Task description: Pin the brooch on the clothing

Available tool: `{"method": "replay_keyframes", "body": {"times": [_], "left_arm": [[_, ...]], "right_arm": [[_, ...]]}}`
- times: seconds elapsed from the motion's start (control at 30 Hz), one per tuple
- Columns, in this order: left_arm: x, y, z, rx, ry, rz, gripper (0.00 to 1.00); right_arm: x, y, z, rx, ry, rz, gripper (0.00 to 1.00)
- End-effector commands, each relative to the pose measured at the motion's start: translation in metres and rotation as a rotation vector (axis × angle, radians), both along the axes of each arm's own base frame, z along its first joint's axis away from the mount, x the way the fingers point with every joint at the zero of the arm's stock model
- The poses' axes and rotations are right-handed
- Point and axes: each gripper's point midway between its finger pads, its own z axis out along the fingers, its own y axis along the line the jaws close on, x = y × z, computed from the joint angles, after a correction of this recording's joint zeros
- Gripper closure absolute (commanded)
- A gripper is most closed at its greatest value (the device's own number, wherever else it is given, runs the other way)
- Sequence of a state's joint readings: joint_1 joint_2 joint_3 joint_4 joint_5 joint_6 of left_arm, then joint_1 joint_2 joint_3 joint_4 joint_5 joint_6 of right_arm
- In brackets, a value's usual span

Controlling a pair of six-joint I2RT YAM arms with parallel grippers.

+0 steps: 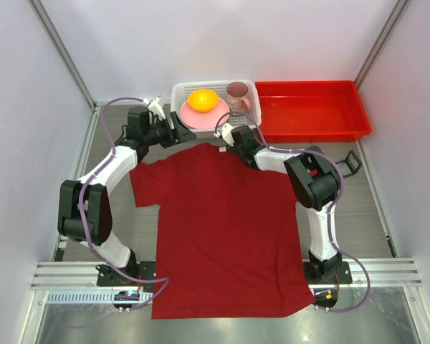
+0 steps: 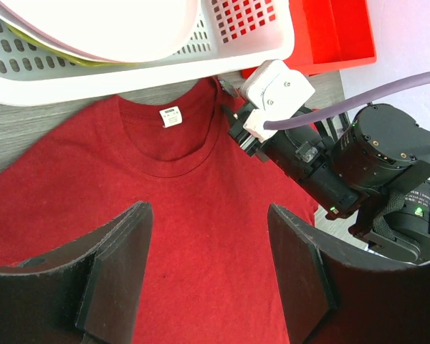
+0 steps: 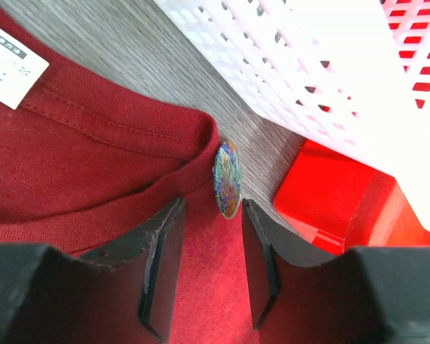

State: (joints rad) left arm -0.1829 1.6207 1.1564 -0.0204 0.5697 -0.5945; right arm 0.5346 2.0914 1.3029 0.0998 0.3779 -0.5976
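Dark red T-shirt (image 1: 222, 222) lies flat, its neck at the far side. The brooch (image 3: 227, 179) stands on edge at the collar's (image 3: 201, 136) right side, at the tips of the right gripper (image 3: 212, 206), whose half-open fingers clamp nothing. The left gripper (image 2: 209, 215) hovers wide open and empty by the near left corner of the white basket.

Twin arms here, same build on both: the left arm (image 1: 107, 168) and the right arm (image 1: 319, 222) wear smooth white shells on the long links, with chunky black housings at every joint. Each one stands on a black base (image 1: 118, 270). A lilac cable (image 2: 387, 89) runs along each arm. Up close, that cable plugs into a white boxy camera housing (image 2: 276, 89) on the right wrist, and small green marks dot the round black motor casing (image 2: 387, 143). Left gripper (image 2: 209, 222) and right gripper (image 3: 211, 215): matt black wedge-shaped jaws, dusty at the edges.
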Motion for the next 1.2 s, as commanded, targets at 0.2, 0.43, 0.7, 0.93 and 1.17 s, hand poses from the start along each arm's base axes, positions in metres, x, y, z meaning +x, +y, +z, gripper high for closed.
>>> {"method": "replay_keyframes", "body": {"times": [0.2,0.43,0.7,0.93,1.17], "left_arm": [[0.006,-0.002,0.014,-0.006,-0.052,-0.025,0.31],[0.006,-0.002,0.015,-0.008,-0.053,-0.028,0.31],[0.005,-0.001,0.014,-0.004,-0.055,-0.032,0.31],[-0.001,-0.001,0.014,0.008,-0.044,-0.046,0.31],[-0.010,0.006,0.020,0.059,-0.060,-0.065,0.29]], "right_arm": [[0.017,0.011,0.018,0.031,-0.068,0.001,0.59],[0.018,0.011,0.023,0.031,-0.078,-0.001,0.79],[0.021,0.006,0.037,0.013,-0.114,-0.012,0.98],[0.020,0.009,0.069,0.039,-0.144,0.006,0.99],[-0.017,0.019,0.074,0.081,0.020,0.129,0.99]]}}
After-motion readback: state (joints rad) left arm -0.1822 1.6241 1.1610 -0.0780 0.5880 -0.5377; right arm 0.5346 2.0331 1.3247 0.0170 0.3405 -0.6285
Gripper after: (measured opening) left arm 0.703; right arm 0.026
